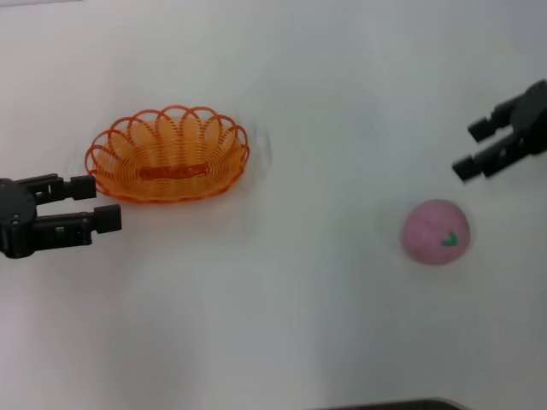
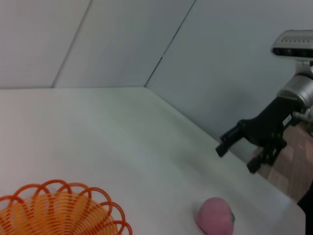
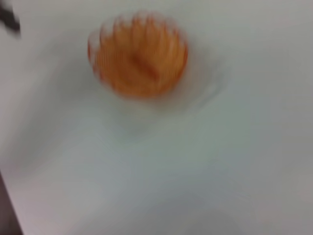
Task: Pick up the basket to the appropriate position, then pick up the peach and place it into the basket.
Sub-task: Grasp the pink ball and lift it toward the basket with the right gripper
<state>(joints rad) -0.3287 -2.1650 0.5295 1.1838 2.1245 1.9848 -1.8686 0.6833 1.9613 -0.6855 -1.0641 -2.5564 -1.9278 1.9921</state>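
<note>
Lying crosswise: basket (image 1: 167,155), upright.

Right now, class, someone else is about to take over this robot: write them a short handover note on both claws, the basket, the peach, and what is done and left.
Left claw: open, empty, just beside the basket's near-left rim, not gripping it.
Right claw: open, empty, hanging behind and to the right of the peach.
Basket: upright and empty on the white table, left side.
Peach: alone on the table, right side, well apart from the basket.
Done: the basket is in position.
Left: pick up the peach and put it in the basket.
</note>
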